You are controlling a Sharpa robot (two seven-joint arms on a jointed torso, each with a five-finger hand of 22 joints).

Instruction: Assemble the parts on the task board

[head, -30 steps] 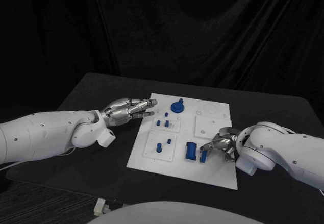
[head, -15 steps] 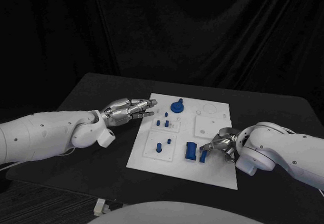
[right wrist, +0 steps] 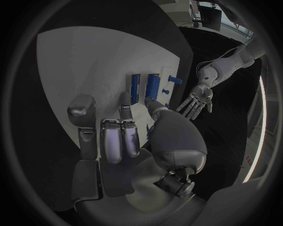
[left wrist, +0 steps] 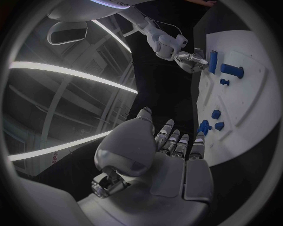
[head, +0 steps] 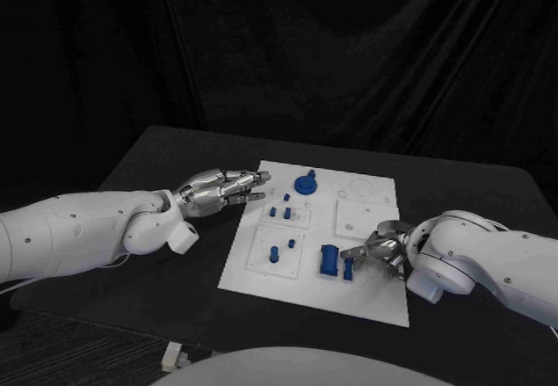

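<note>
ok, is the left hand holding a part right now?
No, the left hand hovers with fingers spread and empty beside the task board.

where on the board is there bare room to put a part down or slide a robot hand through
The board's near strip, below the blue blocks, is bare, as is its far right corner past the white insets. The table left of the board, nearer than the left robot hand, is open too. It is crowded around the blocks, where the right robot hand sits.

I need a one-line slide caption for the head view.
Left hand hovers open beside the white task board; right hand reaches the tall blue rectangular parts.
</note>
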